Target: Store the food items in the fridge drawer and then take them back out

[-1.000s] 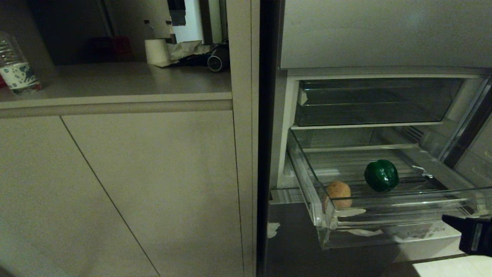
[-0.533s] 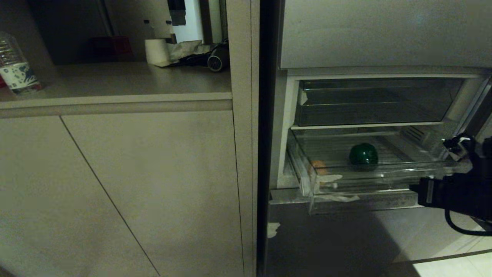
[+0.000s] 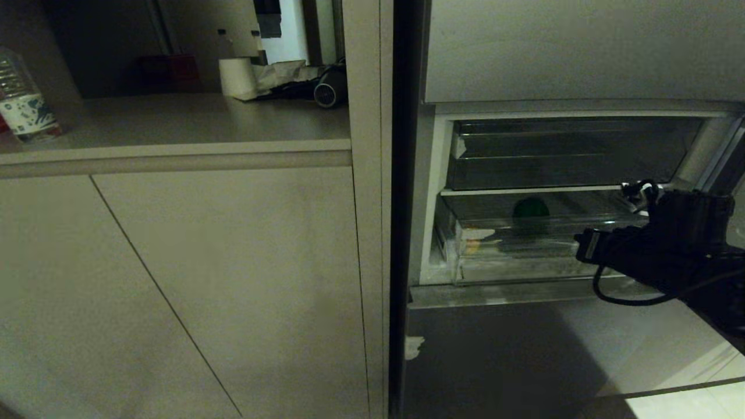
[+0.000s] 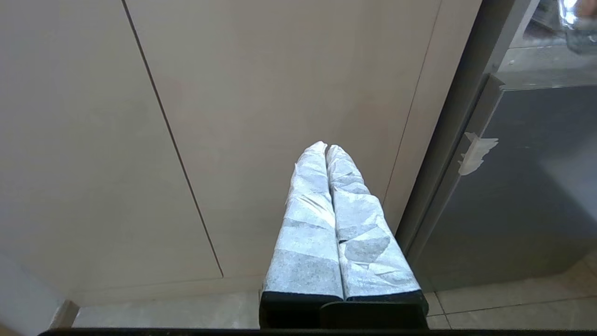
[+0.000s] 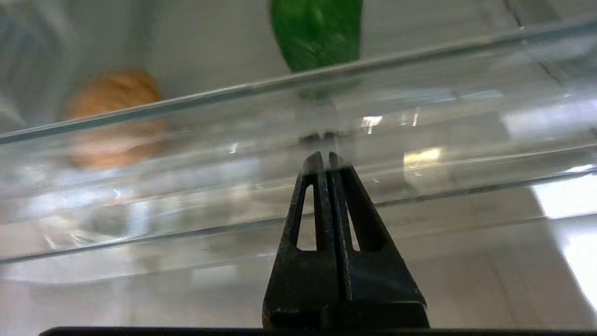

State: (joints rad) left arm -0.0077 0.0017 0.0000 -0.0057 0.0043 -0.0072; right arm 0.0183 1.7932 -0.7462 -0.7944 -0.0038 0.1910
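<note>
- While the right end effector (image 5: pixel 325 156) had its two black fingers pressed together and held nothing, its tip touched the clear front lip of the drawer (image 3: pixel 524 256).
- The drawer sat almost fully inside the fridge (image 3: pixel 582 58), under the upper bin (image 3: pixel 559 157).
- The pepper (image 3: pixel 530 208) lay in the drawer, toward the back, seen through the clear plastic.
- The tan lump (image 5: pixel 112 91) lay in the same drawer, well apart from the pepper, near the drawer's left end in the head view.
- The left end effector (image 4: pixel 326 151) hung low before the cabinet door (image 4: pixel 280 93), its paper-wrapped fingers together and empty.
- A bottle (image 3: pixel 23 105) stood on the desk (image 3: pixel 174 125) at the far left, and a paper roll (image 3: pixel 236 75) stood further back.
</note>
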